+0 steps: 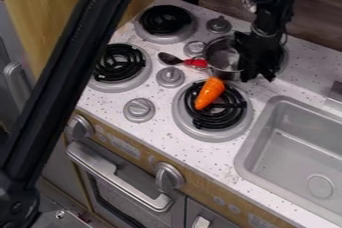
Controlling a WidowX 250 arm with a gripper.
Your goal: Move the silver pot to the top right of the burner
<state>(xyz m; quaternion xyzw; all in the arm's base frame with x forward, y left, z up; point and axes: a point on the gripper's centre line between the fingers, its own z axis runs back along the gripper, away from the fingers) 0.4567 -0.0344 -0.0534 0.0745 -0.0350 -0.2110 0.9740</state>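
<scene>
- the tool hangs at the right side of the silver pot; whether it is clenched on the pot or released cannot be told.
- the pot sits upright at the upper right of the stove, beyond the burner with the carrot.
- the orange carrot lies on the black coil of the front right burner.
- a dark spoon with a red handle lies left of the pot, its handle toward it.
- the sink is set into the speckled bench, right of the burners.
</scene>
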